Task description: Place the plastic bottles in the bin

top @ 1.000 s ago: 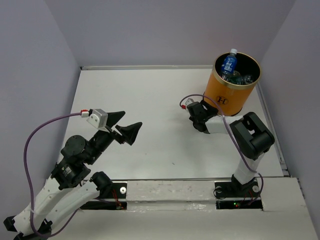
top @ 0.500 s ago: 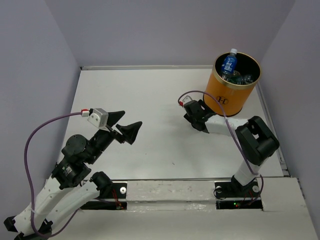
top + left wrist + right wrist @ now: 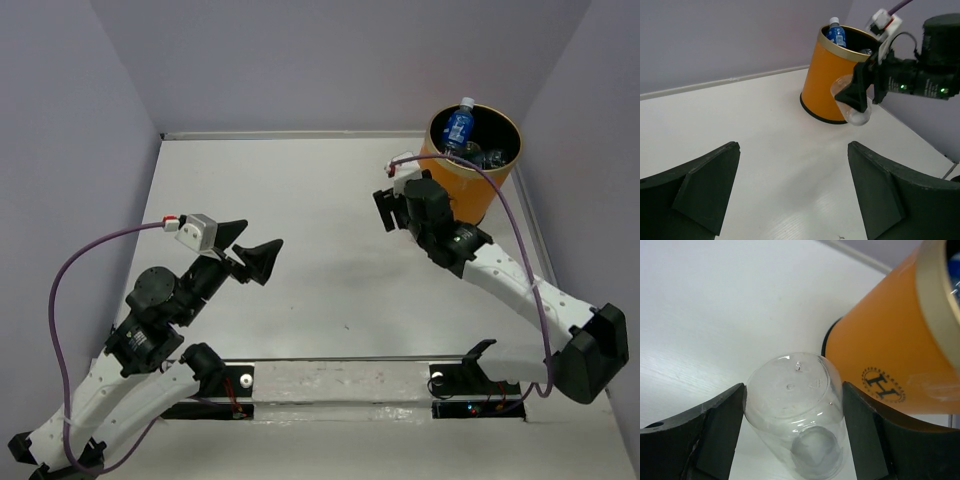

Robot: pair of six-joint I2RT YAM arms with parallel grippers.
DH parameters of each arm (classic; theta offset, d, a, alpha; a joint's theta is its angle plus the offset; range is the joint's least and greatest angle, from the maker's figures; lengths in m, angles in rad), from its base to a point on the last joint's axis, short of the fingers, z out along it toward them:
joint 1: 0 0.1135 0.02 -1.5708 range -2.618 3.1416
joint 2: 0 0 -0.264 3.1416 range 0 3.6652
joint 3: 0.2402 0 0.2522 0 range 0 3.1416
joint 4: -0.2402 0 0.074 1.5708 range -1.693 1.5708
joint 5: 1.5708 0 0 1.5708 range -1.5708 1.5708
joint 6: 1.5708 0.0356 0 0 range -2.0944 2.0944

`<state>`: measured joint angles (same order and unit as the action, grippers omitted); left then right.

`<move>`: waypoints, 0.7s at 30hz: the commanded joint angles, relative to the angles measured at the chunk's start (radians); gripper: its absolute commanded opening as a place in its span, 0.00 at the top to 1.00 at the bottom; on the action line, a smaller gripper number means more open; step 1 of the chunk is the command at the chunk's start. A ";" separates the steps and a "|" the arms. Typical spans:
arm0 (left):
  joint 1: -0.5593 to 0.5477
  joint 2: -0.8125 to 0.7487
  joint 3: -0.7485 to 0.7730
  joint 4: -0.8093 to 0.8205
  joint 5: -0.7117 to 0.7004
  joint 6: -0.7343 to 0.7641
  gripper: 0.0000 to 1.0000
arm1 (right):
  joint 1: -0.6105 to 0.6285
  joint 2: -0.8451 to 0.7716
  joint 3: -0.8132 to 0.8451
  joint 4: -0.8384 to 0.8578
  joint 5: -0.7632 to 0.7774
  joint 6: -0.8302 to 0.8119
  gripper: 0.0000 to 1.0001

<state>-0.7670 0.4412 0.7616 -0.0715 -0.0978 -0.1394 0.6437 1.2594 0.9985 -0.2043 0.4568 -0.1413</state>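
White table (image 3: 300, 190) — cup (image 3: 790, 385) in R hand (image 3: 792, 392) tilted, base-down.

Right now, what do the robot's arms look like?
The left arm and right arm are white tubes with chunky black joints. A purple cable loops along each. The left end effector and right end effector each have two black wedge-shaped fingers.
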 commanded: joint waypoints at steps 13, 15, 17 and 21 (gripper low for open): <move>0.009 0.022 -0.002 0.035 -0.014 0.006 0.01 | -0.220 0.113 0.538 0.355 0.177 -0.201 0.58; 0.011 0.027 -0.004 0.033 -0.013 0.008 0.01 | -0.313 0.158 0.540 0.367 0.180 -0.121 0.58; 0.009 0.028 -0.005 0.033 -0.016 0.008 0.01 | -0.352 0.188 0.539 0.368 0.207 -0.080 0.58; 0.009 0.034 -0.005 0.029 -0.043 0.006 0.01 | -0.429 0.219 0.468 0.411 0.235 0.008 0.57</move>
<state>-0.7635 0.4603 0.7616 -0.0723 -0.1116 -0.1394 0.2539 1.4891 1.5036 0.1074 0.6395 -0.2401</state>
